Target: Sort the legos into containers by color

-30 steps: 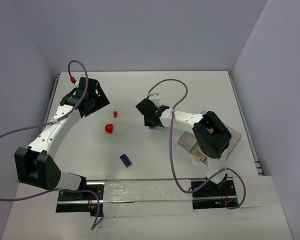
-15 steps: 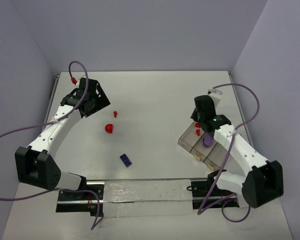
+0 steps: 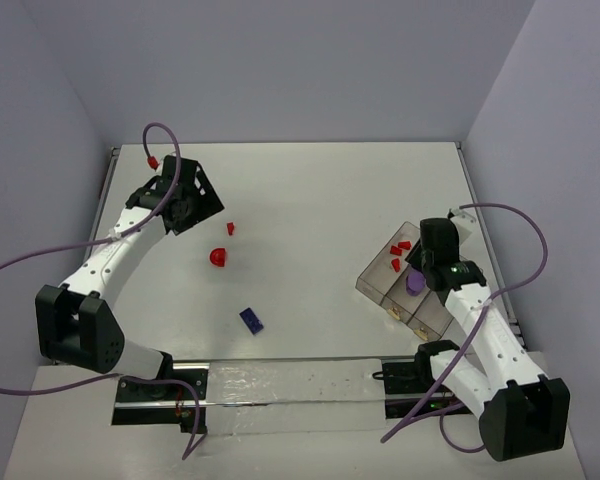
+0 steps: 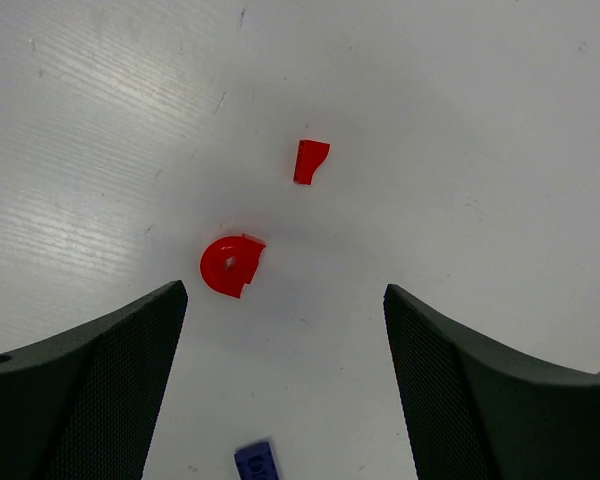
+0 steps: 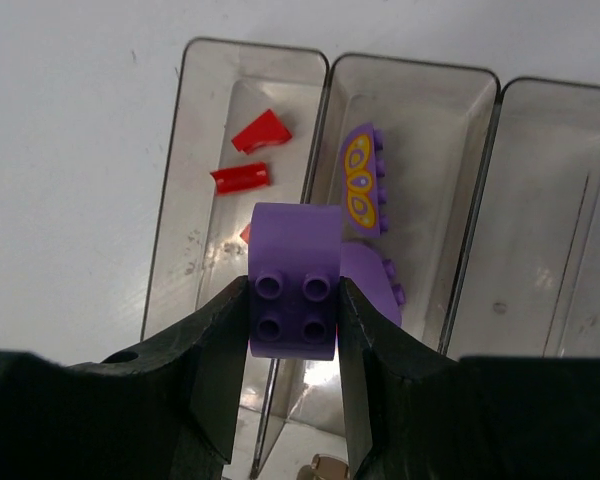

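My right gripper (image 5: 294, 310) is shut on a light purple lego (image 5: 294, 285) and holds it over the containers (image 5: 412, 80), a smoky clear tray (image 3: 372, 278) of three compartments. The left compartment holds small red legos (image 5: 260, 132). In the middle one lie light purple legos (image 5: 361, 180), one with yellow markings. On the table lie a red half-disc lego (image 4: 230, 265), a tiny red lego (image 4: 309, 160) and a dark blue lego (image 3: 251, 320). My left gripper (image 4: 285, 385) hangs open above the table, near the red half-disc (image 3: 218, 257).
Grey walls close the table at the back and both sides. A metal rail (image 3: 290, 385) with both arm bases runs along the near edge. Purple cables loop off both arms.
My right arm has swung from the table's middle to the tray at the right, carrying the purple lego. The left arm has barely shifted.
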Robot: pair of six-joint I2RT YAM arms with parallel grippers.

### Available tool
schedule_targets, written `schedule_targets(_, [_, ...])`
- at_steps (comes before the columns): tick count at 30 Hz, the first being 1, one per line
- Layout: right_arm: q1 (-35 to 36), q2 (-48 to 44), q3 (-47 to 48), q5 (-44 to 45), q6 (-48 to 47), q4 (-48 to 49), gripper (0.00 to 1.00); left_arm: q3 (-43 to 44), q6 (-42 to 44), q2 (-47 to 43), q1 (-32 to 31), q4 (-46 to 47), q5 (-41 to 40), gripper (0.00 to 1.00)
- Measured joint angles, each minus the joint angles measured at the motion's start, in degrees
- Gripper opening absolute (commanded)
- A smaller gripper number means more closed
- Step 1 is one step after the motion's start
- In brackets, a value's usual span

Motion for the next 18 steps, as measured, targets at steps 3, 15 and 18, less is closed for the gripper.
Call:
schedule_targets(3, [0.0, -1.2, -1.8, -0.9, 0.8, -1.0, 0.35, 0.0, 0.0, 0.3, 0.0, 0.0, 0.0, 0.89])
schedule_targets(15, [0.0, -3.3, -2.3, -1.2, 2.6, -3.4, 0.46, 0.0, 0.1, 2.3, 0.2, 0.1, 0.6, 0.89])
schedule_targets(18, [0.0, -3.9, -2.3, -1.4, 3.2, -4.4, 0.61, 0.0, 0.1, 2.9, 0.2, 0.2, 0.8, 0.9])
